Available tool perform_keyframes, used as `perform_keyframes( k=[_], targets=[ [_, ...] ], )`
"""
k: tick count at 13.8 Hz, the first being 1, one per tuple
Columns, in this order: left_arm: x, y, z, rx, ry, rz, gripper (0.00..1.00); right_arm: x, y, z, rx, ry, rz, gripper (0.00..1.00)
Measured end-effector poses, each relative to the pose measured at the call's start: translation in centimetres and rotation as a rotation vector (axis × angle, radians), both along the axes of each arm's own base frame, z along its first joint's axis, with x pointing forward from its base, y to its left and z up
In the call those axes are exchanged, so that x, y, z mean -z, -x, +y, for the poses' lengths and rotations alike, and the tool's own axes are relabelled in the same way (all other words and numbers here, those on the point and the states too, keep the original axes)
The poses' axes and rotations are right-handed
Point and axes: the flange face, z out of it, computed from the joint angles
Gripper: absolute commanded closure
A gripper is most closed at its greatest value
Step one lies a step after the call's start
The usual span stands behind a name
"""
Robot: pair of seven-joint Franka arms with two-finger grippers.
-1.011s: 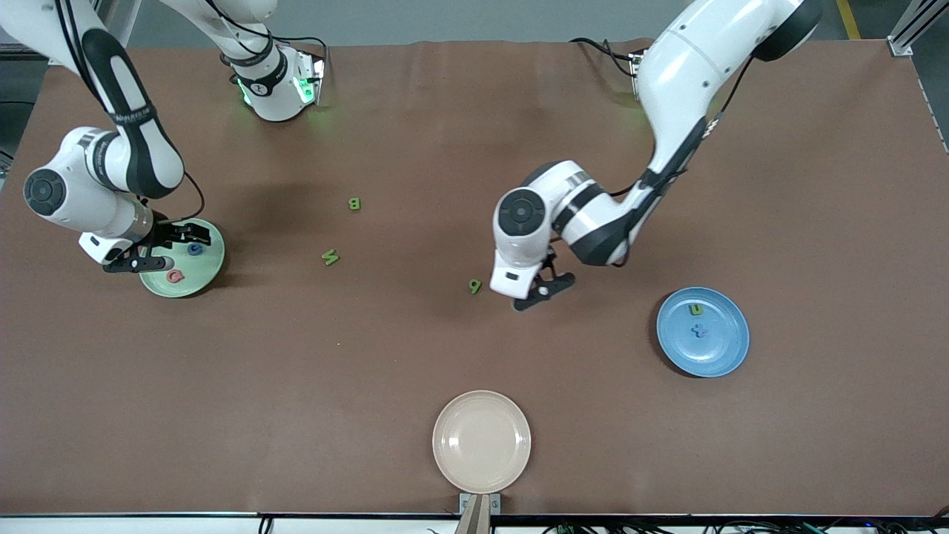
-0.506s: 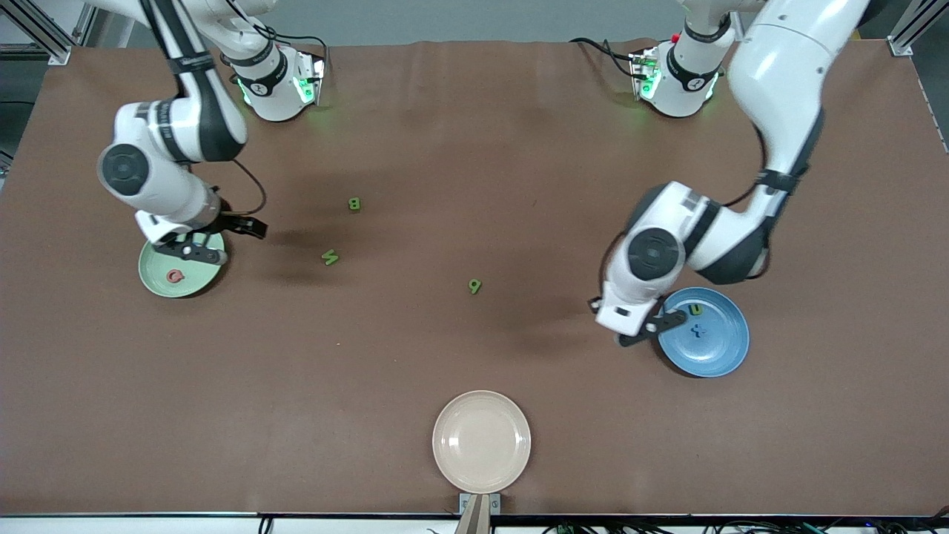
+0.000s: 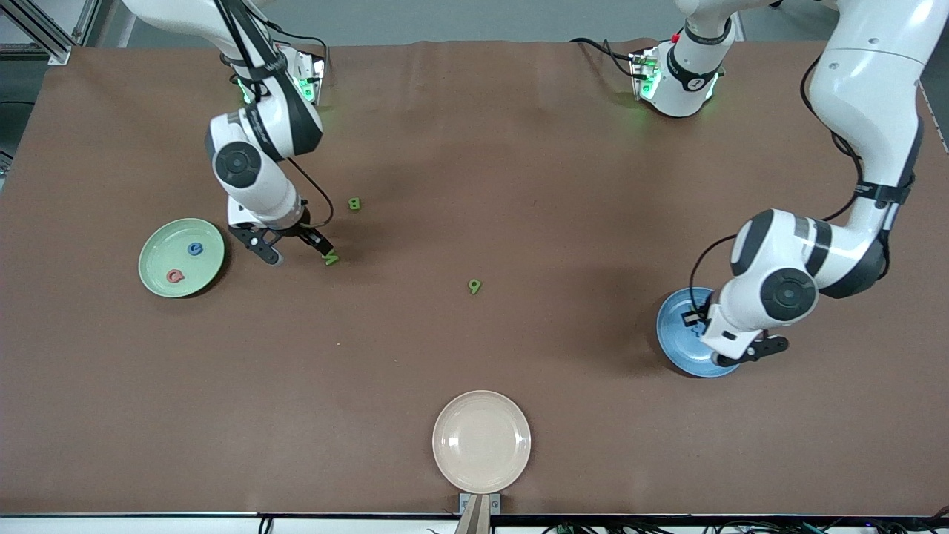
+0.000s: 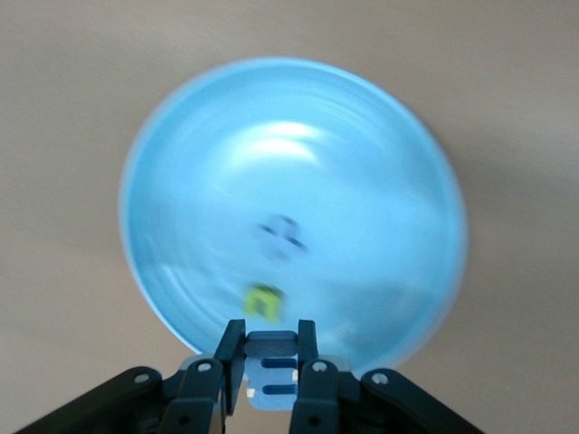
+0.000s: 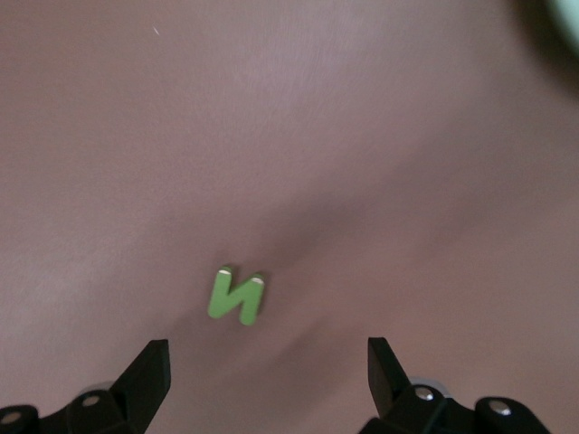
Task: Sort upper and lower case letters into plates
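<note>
The left end effector (image 4: pixel 269 362), clamped on a pale blue letter (image 4: pixel 271 372), hangs over the sky blue plate (image 3: pixel 671 337), while the right end effector (image 3: pixel 295 248), fingers spread wide, hovers over the green letter N (image 5: pixel 237 296) lying on the table (image 3: pixel 474 348) near the mint green plate (image 3: pixel 159 285).

A brown-covered tabletop (image 3: pixel 474 133) fills the front view. Grey floor (image 3: pixel 460 18) shows along its upper edge, aluminium frame struts (image 3: pixel 910 30) stand at both upper corners, and a white rail (image 3: pixel 133 523) borders the lower edge.
</note>
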Motion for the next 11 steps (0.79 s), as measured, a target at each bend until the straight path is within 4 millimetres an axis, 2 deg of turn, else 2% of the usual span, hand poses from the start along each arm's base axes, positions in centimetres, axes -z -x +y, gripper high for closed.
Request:
perform_keyframes(
  k=[1,3,4,6,9,11],
  targets=[
    [1.0,-0.1,1.3,0.001,-0.007,0.0,0.62,1.5,0.1,0.6,0.023,-0.004,-0.006,0.05],
    [2.6,-0.2,2.4,0.002,-0.009,0.004,0.17,3.9,0.4,1.6,0.05,-0.012,-0.019,0.09],
    [3.1,-0.2,2.4,0.004,-0.007,0.005,0.0,4.9,0.5,1.8,0.056,-0.015,-0.022,0.12],
    [3.3,-0.2,2.4,0.004,-0.005,0.005,0.0,6.0,0.6,1.8,0.061,-0.016,-0.022,0.18],
    [2.2,-0.8,1.8,-0.007,-0.001,-0.019,0.0,6.1,0.2,1.7,0.068,-0.017,-0.028,0.29],
    [0.5,-1.0,-0.5,-0.037,0.003,-0.042,0.0,5.9,-0.1,1.5,0.073,-0.017,-0.032,0.35]
  ],
)
